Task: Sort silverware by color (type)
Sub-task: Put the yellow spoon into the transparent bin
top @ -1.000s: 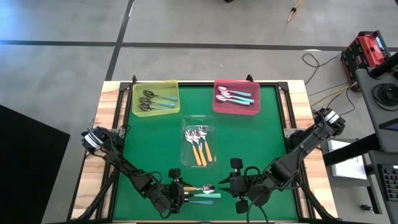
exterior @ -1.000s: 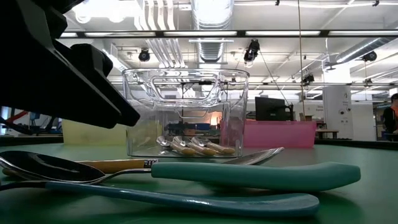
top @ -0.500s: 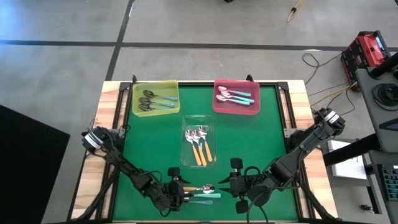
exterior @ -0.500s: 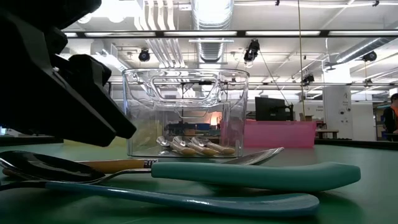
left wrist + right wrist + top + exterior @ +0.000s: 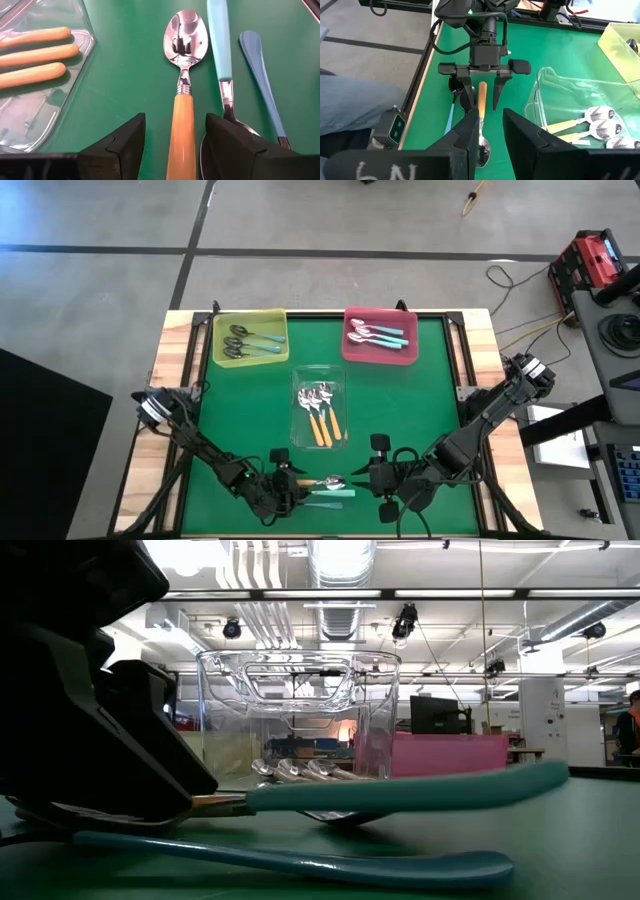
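At the far left corner of the worktop (image 5: 420, 410) sits the yellow tray (image 5: 250, 313) with dark-bowled, blue-handled spoons. The clear tray (image 5: 298, 395) with the orange-handled ones is at the middle, and the pink tray (image 5: 380, 358) with teal-handled ones is toward the far right corner.

Along the near edge, three spoons are not yet sorted. The left gripper (image 5: 288, 486) is low over them, its fingers part open, one on either side of the handle of the orange-handled spoon (image 5: 182, 90). They grasp nothing yet. The teal-handled spoon (image 5: 218, 45) lies just beside the orange one, and the blue-handled spoon (image 5: 260, 70) is next to that. The teal spoon's bowl end runs in close under the finger on that side.

The crowding is the risk. If the fingers close as they stand, the finger on that side may catch the teal spoon's neck, so both spoons lift or the teal one gets flicked aside. From table height the teal handle's free end looks raised off the mat, so that spoon may already be pressed on. The orange handle is slim and smooth, so a pinch off its middle could let it swivel and drop short of the clear tray.

The right gripper (image 5: 490, 120) waits at the near edge just right of the spoons, pointed at them, its fingers apart with nothing in them.
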